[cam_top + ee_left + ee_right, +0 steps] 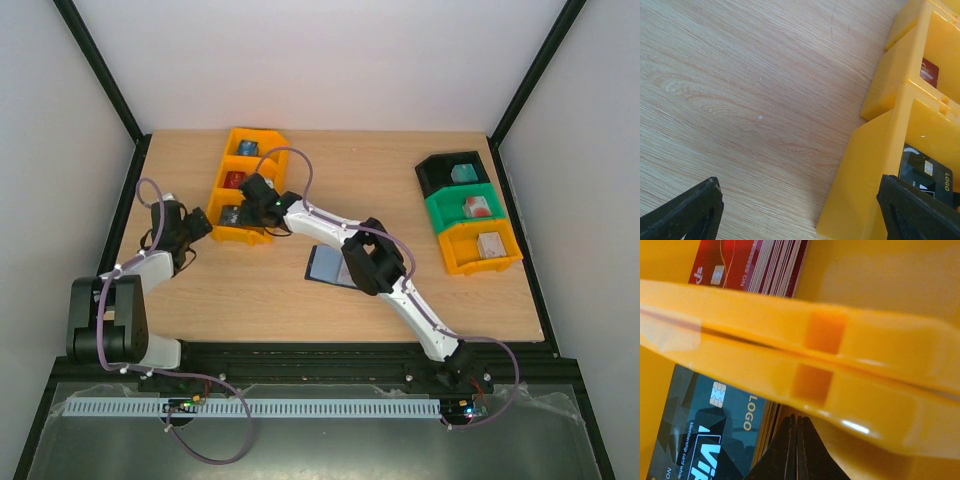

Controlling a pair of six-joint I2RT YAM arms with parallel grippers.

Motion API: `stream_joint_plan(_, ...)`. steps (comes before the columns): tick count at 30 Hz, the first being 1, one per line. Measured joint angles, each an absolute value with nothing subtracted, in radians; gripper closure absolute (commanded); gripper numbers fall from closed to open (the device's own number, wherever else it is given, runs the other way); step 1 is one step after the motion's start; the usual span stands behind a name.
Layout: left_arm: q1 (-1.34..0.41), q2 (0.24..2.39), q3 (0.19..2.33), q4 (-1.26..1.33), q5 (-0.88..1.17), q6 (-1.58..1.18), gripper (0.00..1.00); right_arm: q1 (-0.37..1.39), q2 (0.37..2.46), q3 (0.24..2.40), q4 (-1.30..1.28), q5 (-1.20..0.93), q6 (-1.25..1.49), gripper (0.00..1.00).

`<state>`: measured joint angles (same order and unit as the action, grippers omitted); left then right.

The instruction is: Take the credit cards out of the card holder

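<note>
The card holder (326,266) lies open on the table, lighter blue inside, partly hidden by my right arm. Credit cards lie in the yellow bin (262,140): blue ones (247,148) at the far end, red ones (234,180) in the middle, dark ones (230,215) nearest. My right gripper (797,437) is shut, its tips low in the nearest compartment beside the stack of dark cards (700,440); the red stack (750,265) lies past the divider. No card shows between its fingers. My left gripper (805,220) is open and empty over bare table, just left of the bin (870,160).
A black bin (437,172), a green bin (445,210) and an orange bin (458,255) stand in a row at the right, each with a small object inside. Walls close in the table on the left, back and right.
</note>
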<state>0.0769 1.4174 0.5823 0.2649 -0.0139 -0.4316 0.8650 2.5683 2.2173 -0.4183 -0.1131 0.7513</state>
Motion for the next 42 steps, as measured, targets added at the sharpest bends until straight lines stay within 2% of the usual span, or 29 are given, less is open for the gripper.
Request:
stream_joint_plan(23,0.077,1.428,0.572,0.297,0.027,-0.484,0.15,0.885,2.615,2.283,-0.411,-0.108,0.793,0.98)
stream_joint_plan(30,0.085,1.411,0.574,0.276,0.029,-0.479,0.13,0.882,2.595,2.282,-0.426,-0.049,0.73,0.98)
stream_joint_plan(36,0.09,1.322,0.633,0.193,0.017,-0.454,0.11,0.867,2.402,2.239,-0.438,-0.02,0.59,0.99)
stream_joint_plan(42,0.061,1.177,0.714,0.111,0.007,-0.403,0.13,0.807,1.963,1.964,-0.433,-0.007,0.495,0.92)
